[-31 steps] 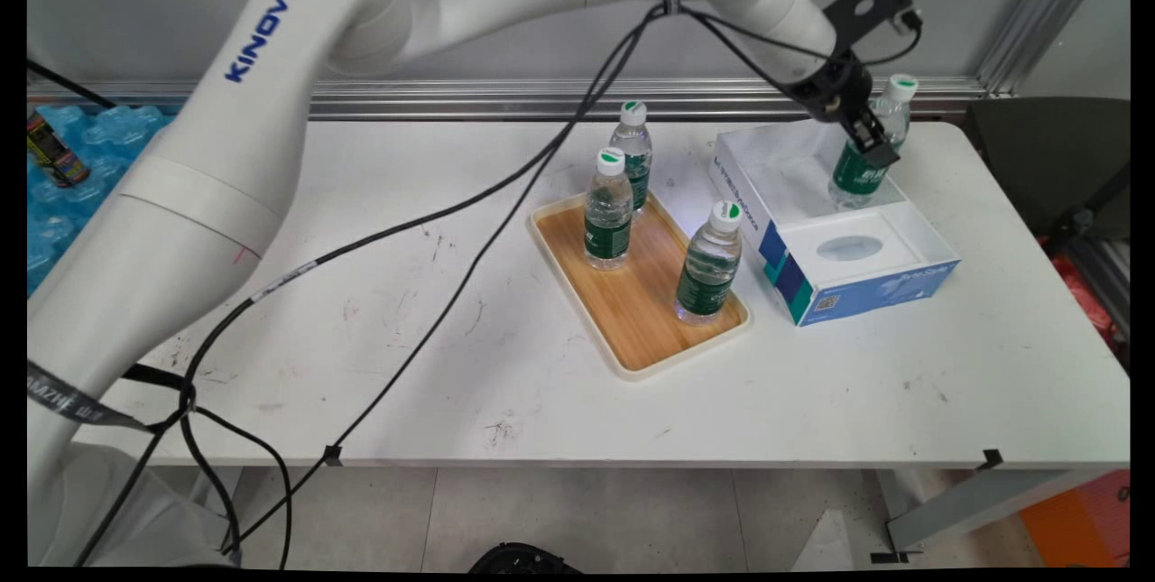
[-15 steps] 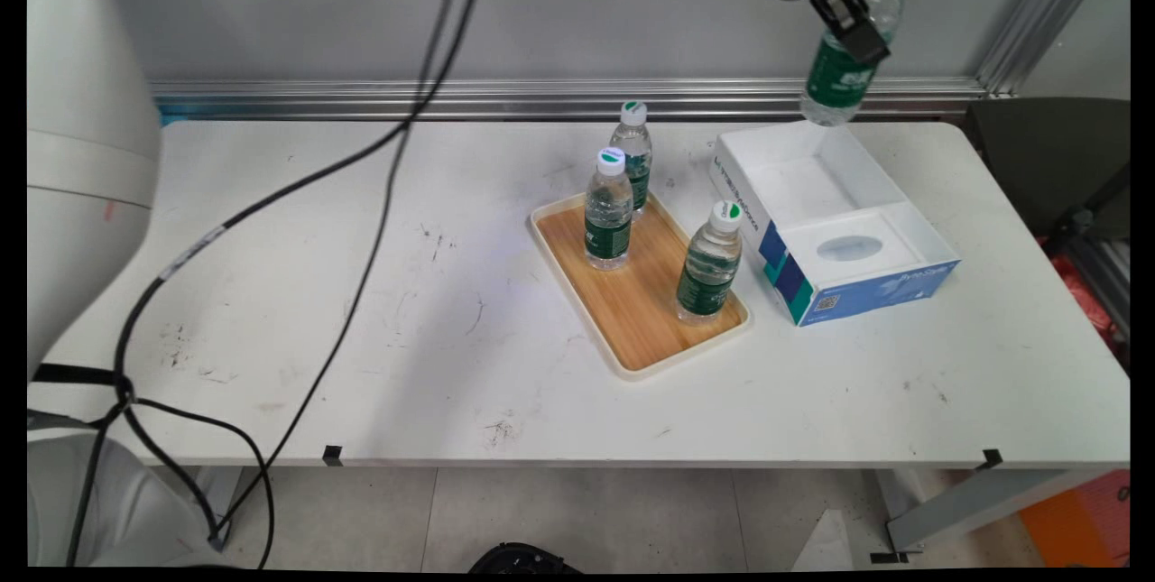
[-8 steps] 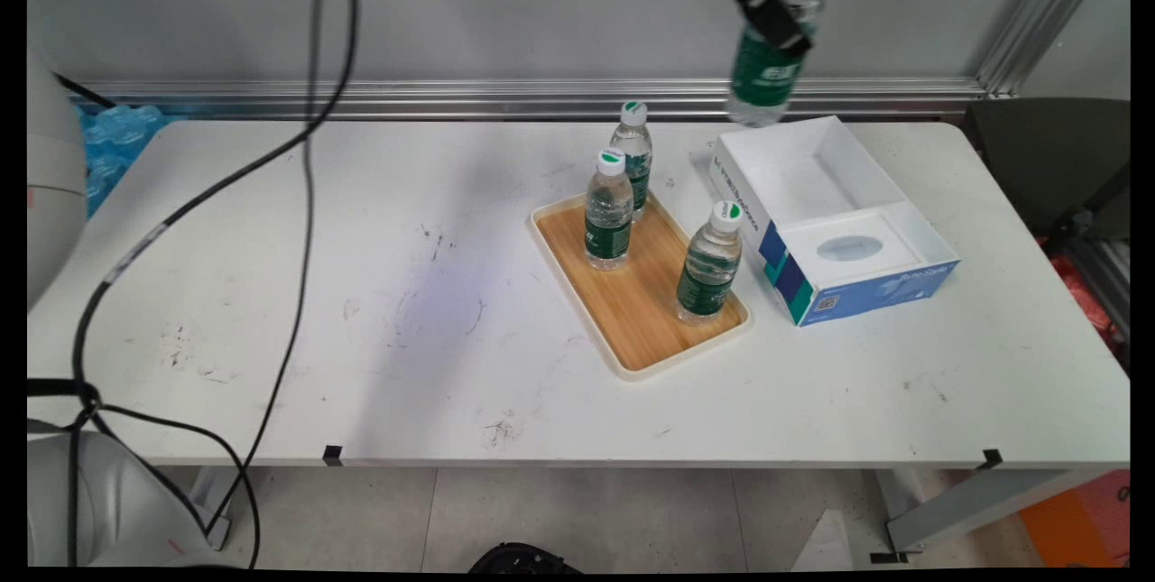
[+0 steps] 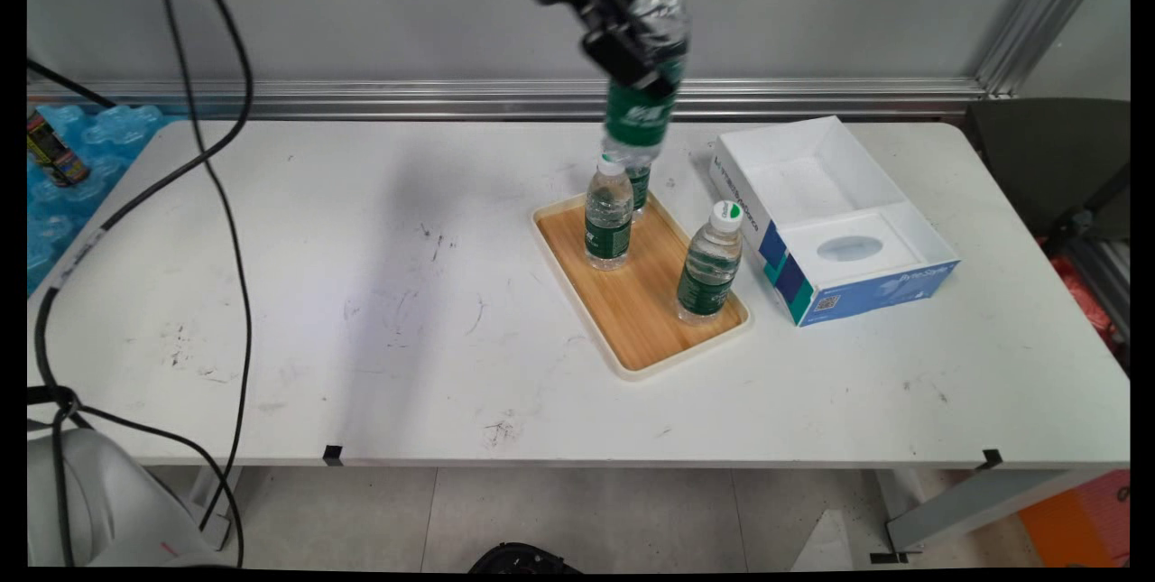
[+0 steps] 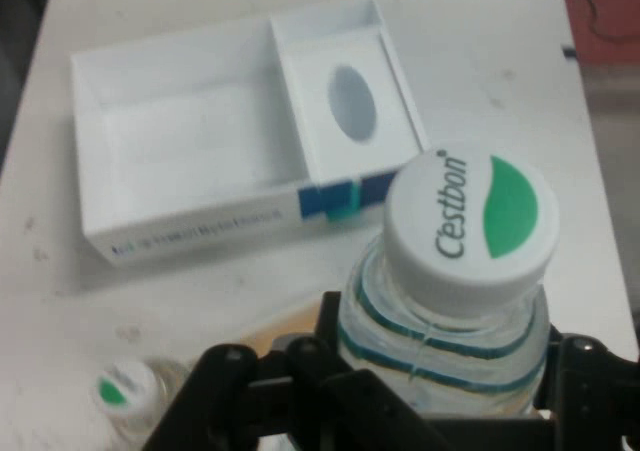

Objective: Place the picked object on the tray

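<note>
Gripper (image 4: 636,54) at top centre clamps a water bottle (image 4: 642,99) in the air above the wooden tray (image 4: 642,311).

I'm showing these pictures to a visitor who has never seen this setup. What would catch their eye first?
First, the black two-finger gripper high over the white table's far side, shut on a clear plastic water bottle with a green label. Below it, a wooden tray with a cream rim carries similar bottles. To the tray's right in the main view lies an open white and blue cardboard box.
</note>
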Tool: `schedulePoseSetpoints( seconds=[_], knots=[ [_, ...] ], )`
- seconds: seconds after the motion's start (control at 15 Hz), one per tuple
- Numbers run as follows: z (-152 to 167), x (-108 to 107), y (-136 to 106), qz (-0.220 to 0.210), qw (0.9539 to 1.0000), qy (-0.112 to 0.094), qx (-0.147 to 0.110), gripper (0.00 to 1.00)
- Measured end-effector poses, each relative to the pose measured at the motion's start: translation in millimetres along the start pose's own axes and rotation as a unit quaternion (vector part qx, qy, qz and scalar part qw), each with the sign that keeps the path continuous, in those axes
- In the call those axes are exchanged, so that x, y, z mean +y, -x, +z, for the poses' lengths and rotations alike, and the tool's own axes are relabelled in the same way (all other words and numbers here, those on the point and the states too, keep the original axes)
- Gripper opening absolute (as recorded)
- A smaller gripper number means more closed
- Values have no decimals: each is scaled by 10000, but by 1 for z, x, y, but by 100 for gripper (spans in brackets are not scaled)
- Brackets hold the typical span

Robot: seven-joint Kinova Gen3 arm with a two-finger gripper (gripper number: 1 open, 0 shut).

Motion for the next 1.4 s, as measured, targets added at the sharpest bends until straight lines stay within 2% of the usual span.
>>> schedulePoseSetpoints(
  seconds=[0.27,0.6,1.0,1.4],
  knots=[
    [-7,14,33,150,9997,157,-91,0],
    [10,31,67,269,9991,304,-78,0],
    [67,39,97,287,9992,281,-35,0],
    [119,37,115,236,9996,180,-32,0]
  ],
)
